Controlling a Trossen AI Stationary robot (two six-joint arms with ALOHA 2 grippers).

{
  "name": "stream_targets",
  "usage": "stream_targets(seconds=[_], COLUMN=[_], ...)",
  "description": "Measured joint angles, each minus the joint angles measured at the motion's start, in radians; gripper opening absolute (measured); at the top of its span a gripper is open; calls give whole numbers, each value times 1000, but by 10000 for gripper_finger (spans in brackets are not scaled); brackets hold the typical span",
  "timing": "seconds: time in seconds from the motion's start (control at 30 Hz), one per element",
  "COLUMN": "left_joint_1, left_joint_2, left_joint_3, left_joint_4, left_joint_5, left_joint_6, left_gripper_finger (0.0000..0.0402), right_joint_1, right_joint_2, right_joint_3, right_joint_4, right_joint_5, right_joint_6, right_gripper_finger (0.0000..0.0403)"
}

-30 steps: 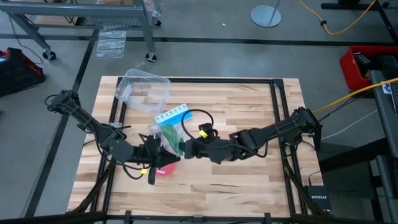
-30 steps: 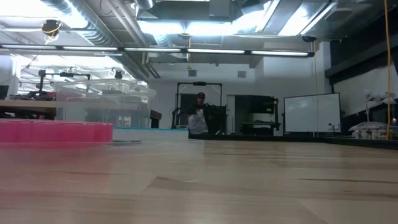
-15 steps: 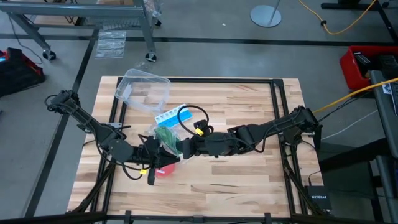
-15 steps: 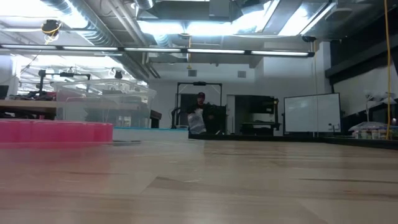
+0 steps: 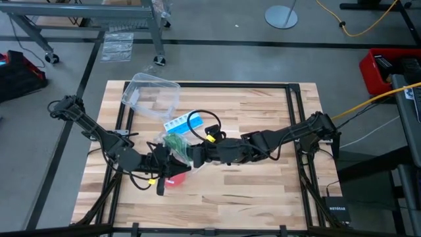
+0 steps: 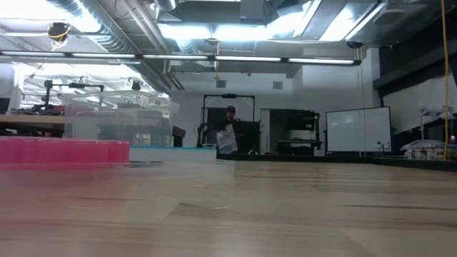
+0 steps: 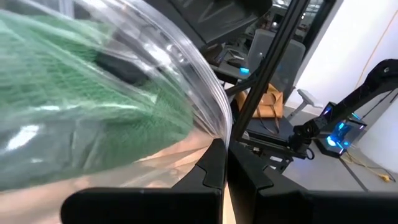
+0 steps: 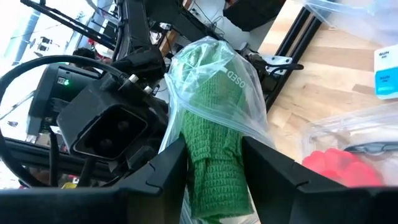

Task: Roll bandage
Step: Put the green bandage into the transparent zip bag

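From above, both dark arms meet near the middle of the pale wooden worktop (image 5: 263,191), a meeting the table-height view misses entirely: it shows instead bare wood, a pink strip at its left edge and a person far back in the room. The right gripper (image 8: 214,165) has its fingers (image 8: 158,177) apart, one on each side of the dark green knitted cloth bandage (image 8: 211,155), which hangs between them inside a clear crinkled plastic bag (image 8: 233,81); whether the pads press the cloth cannot be told. The left gripper (image 5: 160,172) has its fingers (image 7: 208,171) together, apparently pinching the bag's plastic. Above, the bandage (image 5: 176,143) shows as a small green bundle between the grippers, beside a blue-and-white pill box (image 5: 182,122) and a red round disc (image 5: 176,179).
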Motion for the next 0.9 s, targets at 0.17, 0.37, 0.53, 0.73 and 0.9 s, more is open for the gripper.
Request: stream_targets(seconds=[0.17,0.37,0.53,0.73,0.9], left_joint_1=[6,24,76,155,213], left_joint_2=[0,-1,2,3,70], left_joint_3=[0,0,0,-41,-72], left_joint_4=[49,72,-10,2,64], left_joint_5=[0,1,38,154,239], left_joint_6=[-6,-22,-107,-158,-189], left_gripper_finger=[0,0,0,0,0], right_joint_1=[0,2,1,1,1], right_joint_2=[-14,-25,-25,-23,-22], right_joint_3=[0,0,1,2,2], right_joint_4=[2,-7,-81,-226,-302], right_joint_5=[1,26,35,79,82], right_joint_6=[51,69,70,75,75], right_gripper_finger=[156,153,120,88,92])
